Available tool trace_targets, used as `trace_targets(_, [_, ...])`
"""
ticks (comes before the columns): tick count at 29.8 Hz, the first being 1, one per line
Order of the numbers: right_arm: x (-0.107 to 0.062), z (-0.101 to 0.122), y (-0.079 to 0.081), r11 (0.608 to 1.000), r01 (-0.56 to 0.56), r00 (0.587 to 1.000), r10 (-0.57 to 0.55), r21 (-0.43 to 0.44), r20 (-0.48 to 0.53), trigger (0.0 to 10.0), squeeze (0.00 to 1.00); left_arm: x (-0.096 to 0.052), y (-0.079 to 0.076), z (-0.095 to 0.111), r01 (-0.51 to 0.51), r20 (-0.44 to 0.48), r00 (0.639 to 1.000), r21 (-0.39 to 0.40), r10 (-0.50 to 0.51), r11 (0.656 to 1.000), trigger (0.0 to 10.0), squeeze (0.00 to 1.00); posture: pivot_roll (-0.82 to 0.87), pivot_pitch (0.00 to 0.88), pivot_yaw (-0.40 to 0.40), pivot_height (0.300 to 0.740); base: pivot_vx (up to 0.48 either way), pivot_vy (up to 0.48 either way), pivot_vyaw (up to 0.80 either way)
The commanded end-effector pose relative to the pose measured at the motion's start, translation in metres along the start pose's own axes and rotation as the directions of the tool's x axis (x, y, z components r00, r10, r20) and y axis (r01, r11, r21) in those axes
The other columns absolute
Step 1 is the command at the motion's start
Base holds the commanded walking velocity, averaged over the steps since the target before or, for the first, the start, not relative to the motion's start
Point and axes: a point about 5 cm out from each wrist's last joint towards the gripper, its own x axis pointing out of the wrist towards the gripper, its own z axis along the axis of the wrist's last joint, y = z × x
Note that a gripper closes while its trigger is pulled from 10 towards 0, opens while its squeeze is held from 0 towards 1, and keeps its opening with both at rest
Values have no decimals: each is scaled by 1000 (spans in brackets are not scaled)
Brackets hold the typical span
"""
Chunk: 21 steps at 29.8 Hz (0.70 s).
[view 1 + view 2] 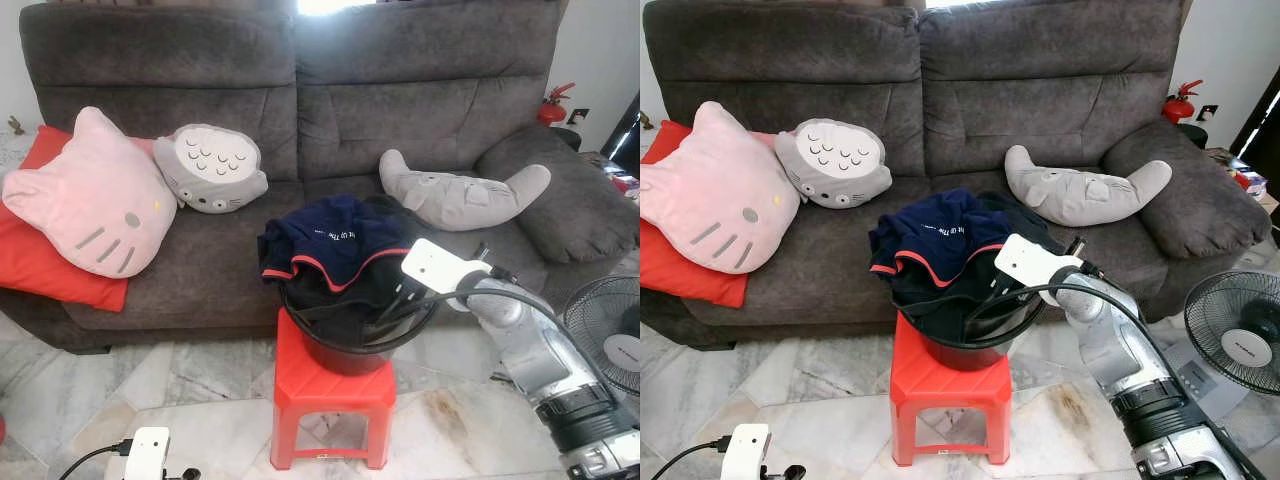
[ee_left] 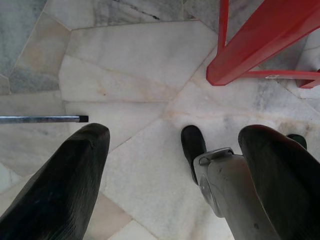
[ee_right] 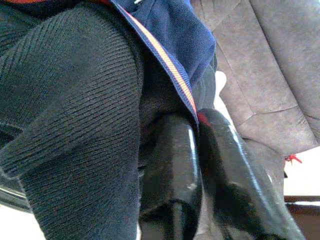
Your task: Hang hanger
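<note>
The right gripper point(image 3: 197, 130) is clenched on the navy shirt point(image 1: 325, 240) at the bucket's point(image 1: 350, 345) right rim on the red stool point(image 1: 330, 395), no hanger visible, so hanging seems barely begun.

A black bucket point(image 1: 975, 350) heaped with dark clothes point(image 1: 940, 245) sits on a red stool point(image 1: 945, 395) before a grey sofa point(image 1: 1040, 90); the right gripper point(image 1: 1002, 295) reaches into the pile

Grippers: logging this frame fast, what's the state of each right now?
Left gripper: open, empty, hanging over the floor.
Right gripper: shut on the navy garment in the black bucket.
</note>
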Motion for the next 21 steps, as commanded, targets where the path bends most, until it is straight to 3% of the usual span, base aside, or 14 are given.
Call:
trace_targets(1, [0, 4, -17, 998, 56, 998, -56, 1, 15, 0, 0, -1, 2, -2, -3, -15, 1000, 16, 3, 1000, 10000, 0, -219, 0, 13, 740, 0, 0, 0])
trace_targets(15, [-5, 12, -37, 995, 90, 993, -92, 34, 74, 0, 0, -1, 1, -3, 3, -17, 1000, 17, -3, 1000, 10000, 0, -221, 0, 14, 740, 0, 0, 0])
trace_targets(21, [-8, 31, -50, 991, 101, 979, -115, 93, 168, 0, 0, -1, 2, -4, 3, -18, 1000, 19, -2, 1000, 10000, 0, -222, 0, 15, 740, 0, 0, 0])
